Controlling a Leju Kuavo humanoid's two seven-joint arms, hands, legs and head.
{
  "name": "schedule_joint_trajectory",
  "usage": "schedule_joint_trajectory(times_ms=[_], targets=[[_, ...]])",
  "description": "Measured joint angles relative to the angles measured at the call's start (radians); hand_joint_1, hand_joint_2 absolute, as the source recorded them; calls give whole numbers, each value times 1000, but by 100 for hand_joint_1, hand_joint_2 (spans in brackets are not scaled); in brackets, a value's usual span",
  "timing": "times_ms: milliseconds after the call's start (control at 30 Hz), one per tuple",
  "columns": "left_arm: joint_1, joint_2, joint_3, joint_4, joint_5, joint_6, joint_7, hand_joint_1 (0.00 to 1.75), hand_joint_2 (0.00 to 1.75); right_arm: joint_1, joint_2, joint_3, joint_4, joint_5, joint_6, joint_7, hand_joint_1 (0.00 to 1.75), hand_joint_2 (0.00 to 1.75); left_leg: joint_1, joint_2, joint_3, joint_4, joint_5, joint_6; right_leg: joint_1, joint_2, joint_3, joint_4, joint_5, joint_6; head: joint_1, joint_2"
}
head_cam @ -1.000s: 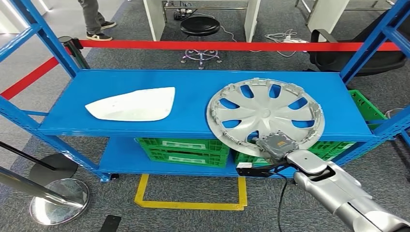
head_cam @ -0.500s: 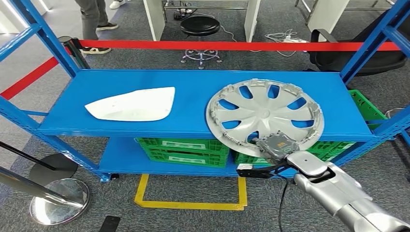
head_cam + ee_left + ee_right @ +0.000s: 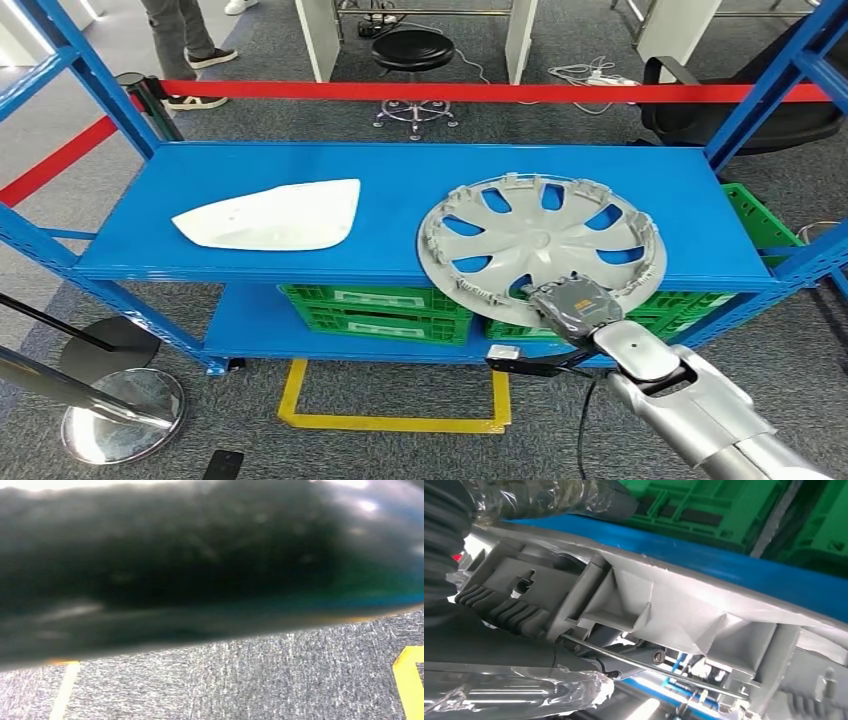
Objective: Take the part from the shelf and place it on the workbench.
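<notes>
Blue shelf [image 3: 300, 170] | right hand [image 3: 578, 308] grips hubcap [image 3: 540, 245] rim | hubcap now tilted, shifted left

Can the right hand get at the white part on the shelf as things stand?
Probably not: the right hand already grips the hubcap rim, and the white part lies apart at the shelf's other end.

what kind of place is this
Probably a workshop or robot test area for car parts: a blue steel shelf holds a silver hubcap, green crates sit below, and a red barrier belt cordons it off.
</notes>
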Motion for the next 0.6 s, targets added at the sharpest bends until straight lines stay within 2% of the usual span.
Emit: schedule_joint_trajectory(times_ms=[267,600], targets=[[1,0,6,0,1,0,0,0,0,39,-3,-17,-66,39,-15,16,175,175,0,0,-2,0,0,0,0,0,-2,0,0,0,0,0],[2,0,7,0,0,0,0,0,0,79,-3,-50,-96,23,-32,4,175,175,0,0,-3,0,0,0,0,0,-3,0,0,0,0,0]])
